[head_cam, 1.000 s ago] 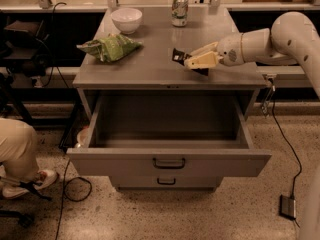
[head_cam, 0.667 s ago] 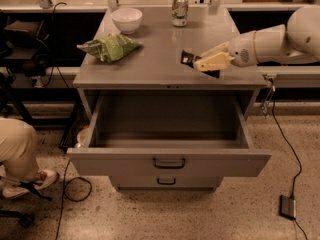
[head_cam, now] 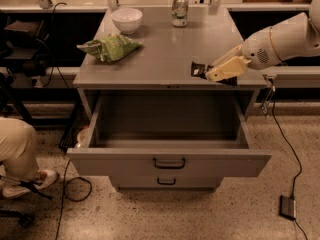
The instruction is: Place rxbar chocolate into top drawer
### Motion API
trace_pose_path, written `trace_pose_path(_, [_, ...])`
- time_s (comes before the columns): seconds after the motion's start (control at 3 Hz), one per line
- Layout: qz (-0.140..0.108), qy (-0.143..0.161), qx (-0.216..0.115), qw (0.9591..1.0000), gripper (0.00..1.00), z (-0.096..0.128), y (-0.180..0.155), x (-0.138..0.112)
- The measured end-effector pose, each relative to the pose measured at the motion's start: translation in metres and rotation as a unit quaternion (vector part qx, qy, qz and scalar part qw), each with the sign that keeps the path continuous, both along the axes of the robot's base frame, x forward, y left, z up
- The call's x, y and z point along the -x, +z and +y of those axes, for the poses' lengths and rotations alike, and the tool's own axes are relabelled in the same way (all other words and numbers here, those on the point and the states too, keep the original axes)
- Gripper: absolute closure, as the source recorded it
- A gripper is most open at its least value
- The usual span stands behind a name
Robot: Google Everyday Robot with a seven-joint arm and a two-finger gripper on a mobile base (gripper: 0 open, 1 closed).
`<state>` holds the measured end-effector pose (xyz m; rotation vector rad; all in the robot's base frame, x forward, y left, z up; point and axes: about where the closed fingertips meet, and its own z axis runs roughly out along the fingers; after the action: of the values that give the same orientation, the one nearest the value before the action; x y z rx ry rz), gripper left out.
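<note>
Gripping the rxbar chocolate (head_cam: 198, 69) near its middle, the hand (head_cam: 214, 74) sits at centre right of the frame, above the front right part of the counter (head_cam: 165, 49). Its pale fingers appear closed on the black wrapper. The top drawer (head_cam: 170, 160) stands open at lower centre. Risk 1: the narrow pinch on a slick wrapper may let the bar slip and drop onto the counter edge or floor. Risk 2: release near the drawer's right wall may lodge the bar on the rim.
</note>
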<state>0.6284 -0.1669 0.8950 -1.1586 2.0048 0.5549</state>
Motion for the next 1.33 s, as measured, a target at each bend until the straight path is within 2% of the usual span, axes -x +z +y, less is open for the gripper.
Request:
trace_pose_path(0.33, [0.0,0.0,0.0,1.0,1.0,0.0,0.0,0.0])
trace_pose_path(0.67, [0.025,0.009,0.018,0.9995,1.0,-0.001,-0.012,0.016])
trace_pose_path(1.0, [0.063,0.012,0.038,0.9972,1.0,-0.002,-0.029,0.05])
trace_pose_path(1.33, [0.102,0.004,0.05,0.9935,1.0,0.004,-0.061,0.073])
